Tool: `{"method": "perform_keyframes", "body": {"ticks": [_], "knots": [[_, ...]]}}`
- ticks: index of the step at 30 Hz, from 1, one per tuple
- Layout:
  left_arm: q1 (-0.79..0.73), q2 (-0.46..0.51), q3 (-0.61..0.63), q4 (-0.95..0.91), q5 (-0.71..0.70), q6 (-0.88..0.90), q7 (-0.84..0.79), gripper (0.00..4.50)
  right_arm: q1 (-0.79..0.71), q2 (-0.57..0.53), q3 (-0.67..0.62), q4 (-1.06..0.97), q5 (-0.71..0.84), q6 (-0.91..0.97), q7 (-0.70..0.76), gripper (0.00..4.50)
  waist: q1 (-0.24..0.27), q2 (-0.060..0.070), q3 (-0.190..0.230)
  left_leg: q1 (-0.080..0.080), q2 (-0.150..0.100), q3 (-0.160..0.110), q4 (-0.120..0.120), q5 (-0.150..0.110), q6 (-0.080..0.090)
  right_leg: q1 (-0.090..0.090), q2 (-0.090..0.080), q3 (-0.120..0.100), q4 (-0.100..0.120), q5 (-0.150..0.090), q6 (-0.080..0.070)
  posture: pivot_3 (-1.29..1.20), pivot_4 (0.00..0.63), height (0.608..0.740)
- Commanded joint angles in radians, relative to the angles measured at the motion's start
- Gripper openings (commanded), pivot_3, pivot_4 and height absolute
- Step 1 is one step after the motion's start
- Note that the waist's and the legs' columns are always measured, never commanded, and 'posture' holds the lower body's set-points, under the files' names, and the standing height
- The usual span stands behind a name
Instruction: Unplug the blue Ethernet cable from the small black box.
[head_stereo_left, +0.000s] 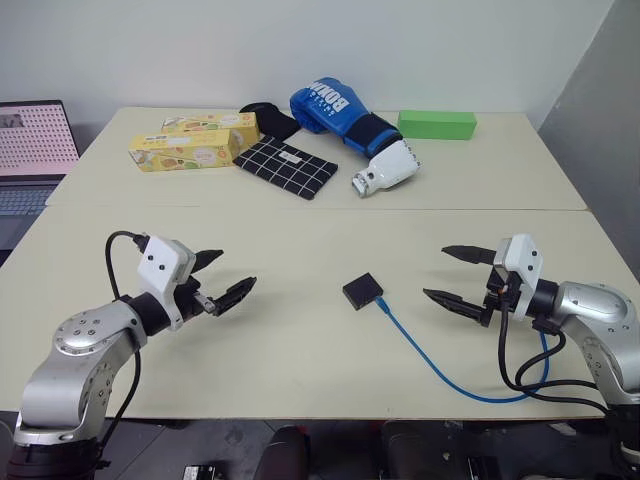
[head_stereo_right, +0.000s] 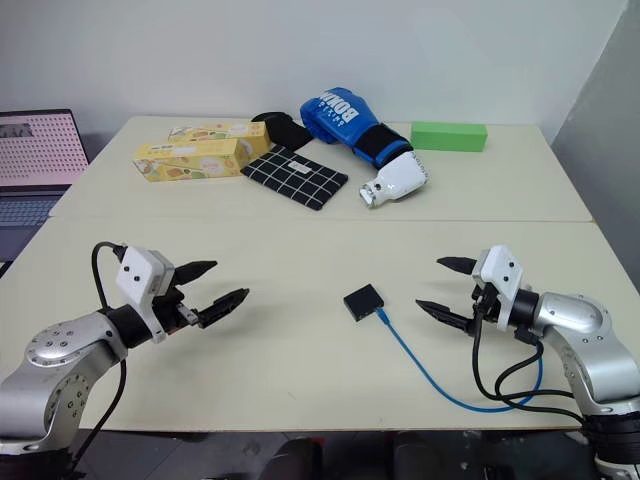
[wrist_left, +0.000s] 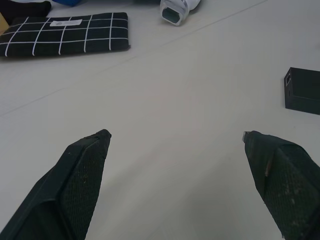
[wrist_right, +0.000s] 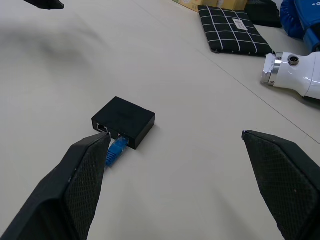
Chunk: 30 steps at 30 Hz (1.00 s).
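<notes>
The small black box (head_stereo_left: 362, 290) lies flat on the pale table, midway between my two arms. The blue Ethernet cable (head_stereo_left: 440, 365) runs from the box's near side, where its plug (wrist_right: 117, 147) sits at a port, and curves off toward the table's front right. My left gripper (head_stereo_left: 238, 268) hovers open to the left of the box, pointing at it, with nothing between its fingers. My right gripper (head_stereo_left: 436, 271) hovers open to the right of the box, also empty, and the box (wrist_right: 124, 121) lies a short way ahead of its fingertips.
At the back of the table lie a black-and-white checked pouch (head_stereo_left: 287, 165), a blue boxing glove (head_stereo_left: 340, 115), a white cylindrical part (head_stereo_left: 388, 168), a green block (head_stereo_left: 436, 124) and two yellow boxes (head_stereo_left: 190, 148). A laptop (head_stereo_left: 30, 150) stands off to the far left.
</notes>
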Motion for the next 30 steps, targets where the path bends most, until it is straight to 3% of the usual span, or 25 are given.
{"method": "perform_keyframes", "body": {"ticks": [1,17,30], "knots": [[-0.013,0.01,0.027,-0.021,-0.025,-0.008,-0.018,4.5,-0.014,0.001,-0.014,-0.022,0.009,-0.01,0.009,4.46,0.0,0.0,0.0,0.0,0.0,0.0,0.0,0.0,0.0,0.0,0.0,0.0,0.0,0.0,0.0,0.0,0.15,0.74],[0.005,0.01,0.025,-0.044,-0.028,0.001,-0.013,4.5,-0.015,0.021,0.0,-0.032,-0.009,-0.007,-0.01,4.46,0.0,0.0,0.0,0.0,0.0,0.0,0.0,0.0,0.0,0.0,0.0,0.0,0.0,0.0,0.0,0.0,0.15,0.74],[0.052,0.085,-0.013,-0.114,-0.082,0.02,-0.179,4.5,0.074,0.202,0.097,-0.111,-0.105,0.022,-0.232,4.46,0.0,0.001,0.0,0.0,0.0,0.0,0.0,0.0,0.0,0.0,0.0,0.0,0.0,0.0,0.0,0.0,0.15,0.74]]}}
